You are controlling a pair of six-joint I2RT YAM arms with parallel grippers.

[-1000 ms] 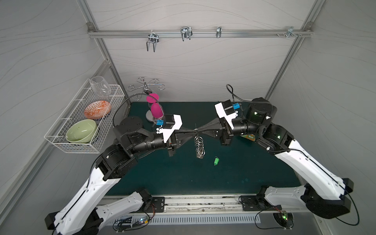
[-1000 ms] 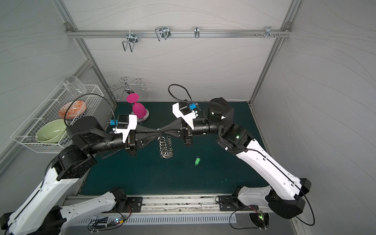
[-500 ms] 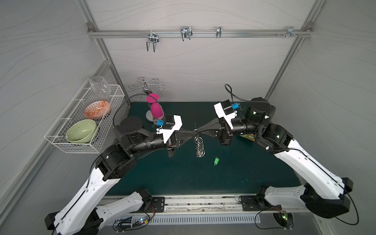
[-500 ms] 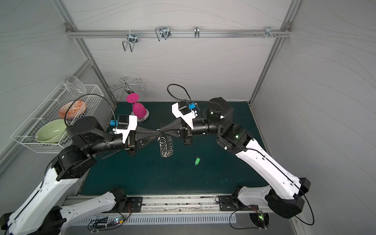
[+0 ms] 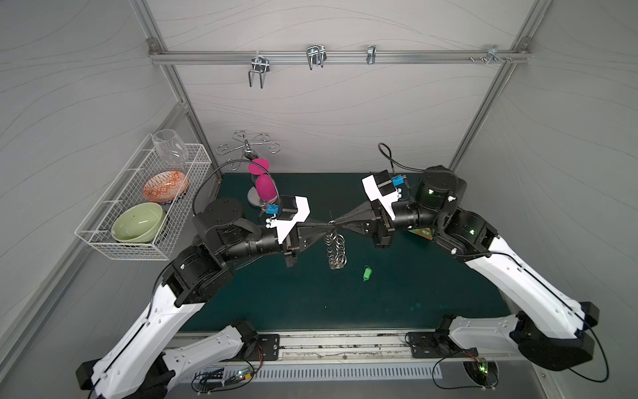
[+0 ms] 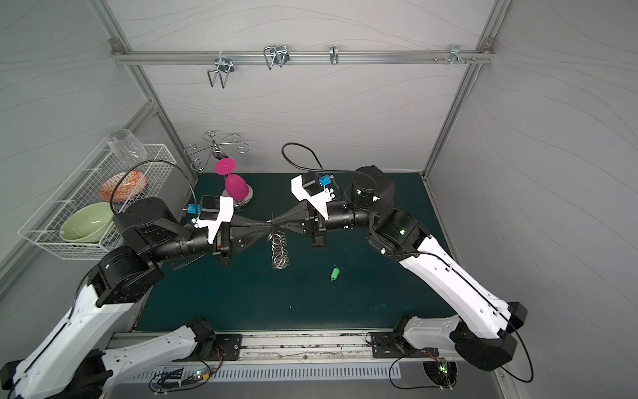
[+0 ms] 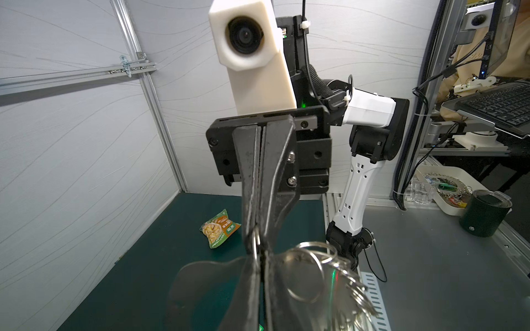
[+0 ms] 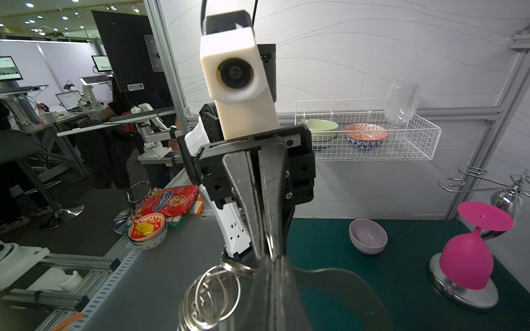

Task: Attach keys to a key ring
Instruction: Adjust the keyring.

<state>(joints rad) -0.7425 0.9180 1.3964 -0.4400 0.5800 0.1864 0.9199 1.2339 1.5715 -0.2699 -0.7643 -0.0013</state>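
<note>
While left gripper (image 5: 324, 225) and right gripper (image 5: 341, 221) clamp the hanging key ring (image 5: 335, 248), the green key (image 5: 367, 273) lies below, nearer the right one.

At frame centre, tip to tip: left gripper (image 6: 265, 226) reaching in from the left, right gripper (image 6: 277, 224) from the right, both narrowed to closed points on the top of the key ring (image 6: 280, 251). Below the tips, a hanging bunch of silver wire rings over the dark green mat (image 6: 241, 293). Lower right of the bunch and apart from it, flat on the mat: the green key (image 6: 334, 273). At the left edge, a white wire basket (image 6: 51, 241) with a green bowl (image 6: 86, 222), a patterned orange bowl (image 6: 121, 186) and a clear glass (image 6: 126, 148). Just above the left gripper, an upturned pink goblet (image 6: 236, 186).
</note>
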